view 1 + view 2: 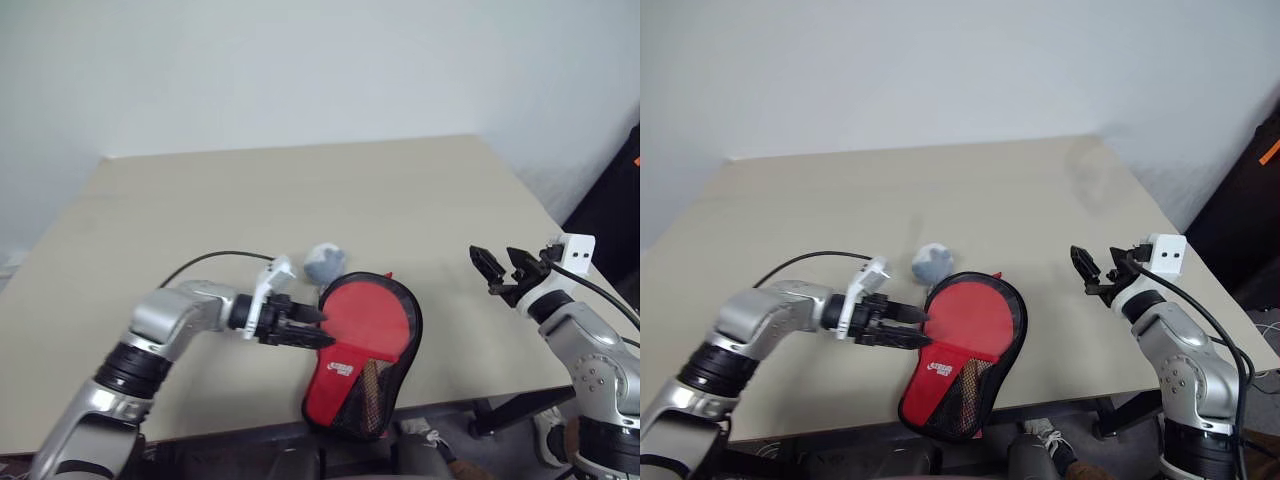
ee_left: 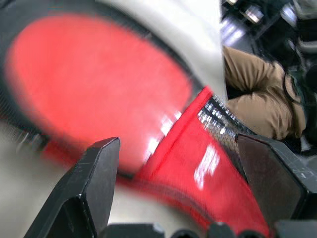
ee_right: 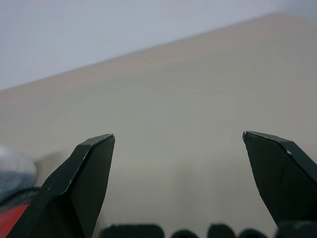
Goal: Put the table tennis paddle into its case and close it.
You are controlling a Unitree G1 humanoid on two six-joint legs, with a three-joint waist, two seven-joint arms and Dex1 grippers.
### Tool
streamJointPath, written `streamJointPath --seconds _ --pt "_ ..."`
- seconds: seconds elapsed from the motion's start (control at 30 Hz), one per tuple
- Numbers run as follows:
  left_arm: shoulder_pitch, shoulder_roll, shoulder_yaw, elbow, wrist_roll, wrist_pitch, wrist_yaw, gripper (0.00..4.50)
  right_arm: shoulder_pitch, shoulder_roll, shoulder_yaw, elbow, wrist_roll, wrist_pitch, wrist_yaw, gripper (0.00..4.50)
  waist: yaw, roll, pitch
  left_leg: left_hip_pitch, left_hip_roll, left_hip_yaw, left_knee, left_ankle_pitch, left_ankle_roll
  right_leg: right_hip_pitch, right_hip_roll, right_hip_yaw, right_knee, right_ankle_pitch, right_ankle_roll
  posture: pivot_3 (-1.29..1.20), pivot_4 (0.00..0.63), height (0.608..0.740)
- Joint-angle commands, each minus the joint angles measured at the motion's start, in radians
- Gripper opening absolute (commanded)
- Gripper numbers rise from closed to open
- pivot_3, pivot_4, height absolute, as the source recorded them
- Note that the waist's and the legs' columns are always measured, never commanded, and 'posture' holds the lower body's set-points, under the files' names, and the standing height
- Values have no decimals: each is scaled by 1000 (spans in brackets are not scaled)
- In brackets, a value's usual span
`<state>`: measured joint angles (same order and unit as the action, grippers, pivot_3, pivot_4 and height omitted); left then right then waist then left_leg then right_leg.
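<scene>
The left tool (image 1: 312, 328) hung with fingers spread, empty, tips at the edge of the round red rubber table tennis paddle (image 1: 366, 314). That paddle lay inside the red fabric paddle-shaped case (image 1: 352, 385) on the beige surface (image 1: 420, 200). A grey ball (image 1: 325, 264) sat just beyond. Well right, the right tool (image 1: 503, 266) gaped wide, empty.

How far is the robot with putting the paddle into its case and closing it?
Looks done: the table tennis paddle lies in the case, its red face under the clear window, the case seemingly folded shut. In hand: the left gripper is open at the case's edge, holding nothing; the right gripper hovers open, apart from it. Left: I cannot tell whether the zip is closed.
</scene>
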<state>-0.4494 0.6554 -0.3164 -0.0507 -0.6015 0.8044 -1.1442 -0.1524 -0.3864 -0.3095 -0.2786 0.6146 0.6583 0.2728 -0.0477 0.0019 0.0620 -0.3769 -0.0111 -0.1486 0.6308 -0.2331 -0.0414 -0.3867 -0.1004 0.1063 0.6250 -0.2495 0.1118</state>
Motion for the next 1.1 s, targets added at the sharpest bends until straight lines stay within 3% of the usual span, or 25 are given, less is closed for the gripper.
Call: streamJointPath --seconds 0.03,0.13,0.27,0.43,0.57,0.73,1.1 --pt "28 -74 -52 12 124 -185 34 3928 -77 6 22 45 -17 -8 -2 4500 -1 0 0 0 0 0 0 0 0 0 0 0 0 0 0 0 0 740" --pt "66 -112 -94 80 248 -362 51 3928 -146 10 43 94 -10 60 -20 4500 -1 0 0 1 0 0 0 0 0 0 1 1 0 2 -3 0 0 740" --pt "85 -121 -97 179 315 -463 34 3928 -245 21 101 156 -24 141 -33 4500 0 1 -1 2 0 -1 0 1 0 1 1 0 0 3 -5 0 0 740" --pt "89 -132 -113 300 396 -587 25 3928 -368 66 258 253 -132 64 20 4500 -2 2 -2 5 1 -1 0 1 0 3 2 0 0 2 -2 0 0 740" --pt "87 -167 -109 353 426 -610 44 3928 -453 137 312 365 -136 67 83 4500 -4 3 -2 16 1 -1 -3 0 1 14 2 0 -1 1 -2 0 0 740" --pt "92 -204 -99 363 441 -608 67 3928 -532 227 376 452 -128 90 179 4500 -3 4 -4 16 1 -2 -3 0 1 15 2 -1 0 1 -2 0 0 740" --pt "118 -242 -79 354 458 -603 99 3928 -610 334 448 703 -249 -8 235 4500 -3 6 -16 17 1 -3 -3 0 1 16 2 -2 0 1 -2 0 0 740"
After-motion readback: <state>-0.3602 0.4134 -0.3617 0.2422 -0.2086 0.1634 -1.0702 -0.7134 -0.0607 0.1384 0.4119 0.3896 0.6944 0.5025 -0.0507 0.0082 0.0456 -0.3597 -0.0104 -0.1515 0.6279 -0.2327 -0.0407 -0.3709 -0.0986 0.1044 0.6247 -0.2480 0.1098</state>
